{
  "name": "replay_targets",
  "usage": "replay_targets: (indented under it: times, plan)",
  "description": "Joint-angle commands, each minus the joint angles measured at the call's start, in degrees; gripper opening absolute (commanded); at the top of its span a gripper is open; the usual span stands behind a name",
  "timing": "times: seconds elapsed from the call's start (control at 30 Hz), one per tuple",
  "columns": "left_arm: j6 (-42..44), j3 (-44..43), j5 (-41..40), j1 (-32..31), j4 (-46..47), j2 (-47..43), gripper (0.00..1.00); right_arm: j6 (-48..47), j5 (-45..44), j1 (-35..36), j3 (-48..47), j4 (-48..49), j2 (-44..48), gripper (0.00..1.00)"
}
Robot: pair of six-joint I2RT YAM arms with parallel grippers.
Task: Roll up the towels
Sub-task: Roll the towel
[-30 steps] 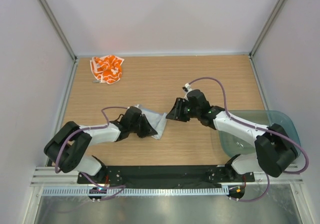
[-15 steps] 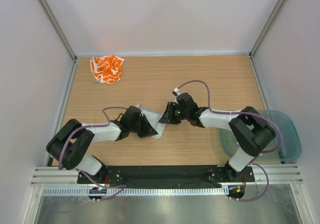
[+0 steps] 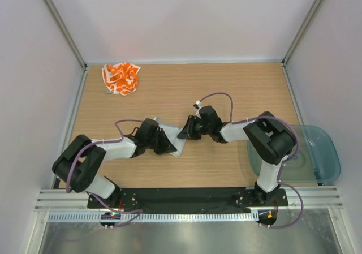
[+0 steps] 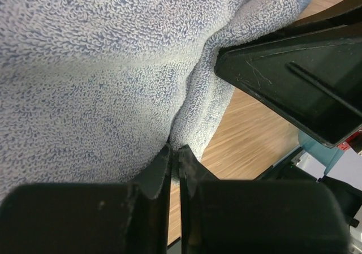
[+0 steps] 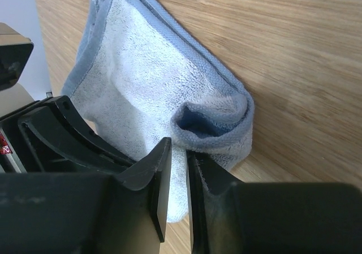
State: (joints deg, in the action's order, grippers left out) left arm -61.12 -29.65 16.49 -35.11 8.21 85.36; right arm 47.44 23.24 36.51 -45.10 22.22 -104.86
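Wood table (image 3: 226, 90) is filling most of the top view. Teal tray (image 3: 325, 152) is sitting at lower right, partly over the table edge. Left arm (image 3: 107, 150) is reaching in from lower left and right arm (image 3: 266, 138) is folding back from lower right, both meeting mid-frame.

Grey-blue towel (image 3: 177, 140) is lying just below centre of the table, between the two gripper heads. Orange-patterned towel (image 3: 120, 78) is lying crumpled in the upper-left corner, well apart from both arms.

Left gripper (image 4: 176, 151) is pinching the grey-blue towel: fingers pressed together, only a hairline slit showing, terry cloth running right down into the tips.

Right gripper (image 5: 180, 149) is sitting at the towel's curled-over corner, fingers a narrow gap apart with pale cloth showing in that gap. Can't tell whether it's actually clamping the cloth or just straddling it.
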Motion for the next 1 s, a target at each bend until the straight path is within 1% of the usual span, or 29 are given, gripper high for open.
replay_targets:
  times: [0.0,0.03,0.1,0.13,0.17,0.4,0.47,0.57,0.6,0.63,0.67,0.7,0.8,0.83,0.9,0.93,0.97]
  plan:
    - [4.2,-1.1,-3.0,0.2,-8.6,-0.2,0.07,-1.0,-3.1,-0.7,-0.3,0.6,-2.0,0.24]
    - [5.3,-1.7,-3.7,0.2,-11.4,-0.6,0.14,-1.2,-3.2,-0.6,-0.3,0.5,-2.1,0.24]
    - [6.6,-2.2,-6.3,0.2,-14.1,-2.4,0.21,-1.6,-3.2,-0.6,-0.3,0.3,-2.3,0.24]
    - [7.2,-2.4,-7.3,0.2,-17.1,-3.0,0.24,-1.6,-3.2,-0.7,-0.3,0.3,-2.3,0.24]
    - [8.4,-2.8,-8.0,0.1,-18.7,-3.5,0.25,-1.7,-3.2,-0.7,-0.3,0.1,-2.5,0.24]
    - [11.1,-2.6,-14.1,0.0,-29.6,-9.2,0.25,-1.6,-3.4,-0.6,-1.0,-0.4,-3.2,0.23]
    - [11.5,-3.2,-16.0,-0.3,-31.6,-12.1,0.25,-1.8,-3.4,-0.6,-1.1,-0.7,-3.1,0.23]
    - [12.4,-7.0,-22.5,-2.5,-37.0,-16.1,0.25,-1.9,-3.3,-0.7,-1.0,-0.8,-3.0,0.22]
    - [13.5,-8.2,-24.2,-4.2,-39.6,-16.8,0.25,-2.0,-3.2,-0.6,-1.0,-0.8,-2.9,0.22]
    - [14.1,-11.5,-25.8,-5.4,-40.7,-17.3,0.26,-2.0,-3.2,-0.5,-1.0,-0.8,-2.9,0.22]
    - [14.8,-12.8,-29.5,-6.5,-41.6,-17.9,0.27,-2.1,-3.3,-0.5,-1.0,-0.8,-2.9,0.22]
    - [15.7,-14.4,-31.0,-9.4,-42.2,-18.0,0.27,-2.1,-3.2,-0.5,-1.0,-0.8,-2.9,0.22]
    - [19.5,-19.2,-35.5,-13.5,-42.4,-16.3,0.32,-2.2,-3.0,-0.6,-1.0,-0.8,-3.2,0.22]
    - [21.1,-20.0,-36.3,-15.7,-42.0,-15.5,0.35,-2.1,-3.0,-0.6,-1.0,-0.8,-3.2,0.22]
    - [22.9,-21.9,-36.8,-17.5,-39.5,-12.5,0.38,-2.2,-2.9,-0.5,-1.0,-0.8,-3.2,0.22]
    - [23.6,-22.2,-36.7,-18.8,-38.4,-11.6,0.42,-2.1,-2.9,-0.5,-1.0,-0.7,-3.2,0.22]
    - [24.7,-22.5,-36.5,-19.2,-37.1,-10.5,0.44,-2.2,-2.9,-0.5,-1.1,-0.8,-3.3,0.22]
